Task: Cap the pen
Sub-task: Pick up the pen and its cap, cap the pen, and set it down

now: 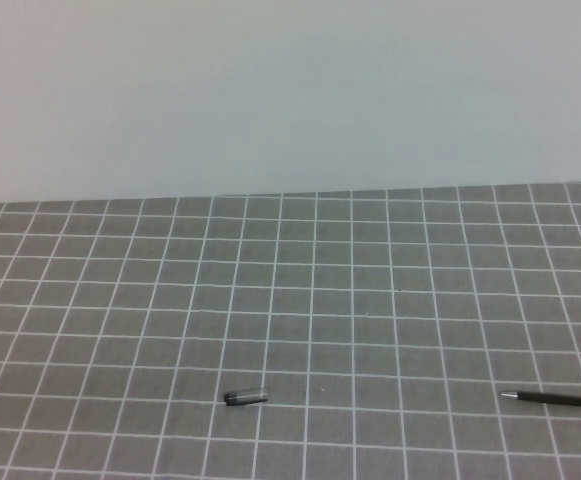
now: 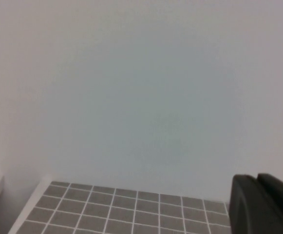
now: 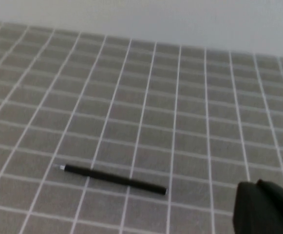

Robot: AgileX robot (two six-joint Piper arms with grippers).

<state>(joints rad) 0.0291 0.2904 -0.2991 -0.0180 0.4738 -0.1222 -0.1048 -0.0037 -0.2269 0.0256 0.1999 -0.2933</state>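
Apparently readying a pickup, the right hand point(image 3: 264, 210) is hovering near the pen point(image 3: 113, 179); the left hand point(image 2: 264, 207) is facing the wall point(image 2: 141, 97), away from the pen. Neither's opening can be told. Well left of the pen, the cap point(image 1: 246, 397) is lying loose on the worktop point(image 1: 370, 280).

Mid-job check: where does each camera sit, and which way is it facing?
High view: raised on the robot's side, angled down at the grey gridded mat, dark pen cap and thin black pen; no arm shows.
Left wrist view: on the left arm, facing the pale wall above the mat's edge; part of the left gripper shows.
Right wrist view: on the right arm, above the mat, looking down at the pen; part of the right gripper shows.
Shared: high and right wrist views show the pen.
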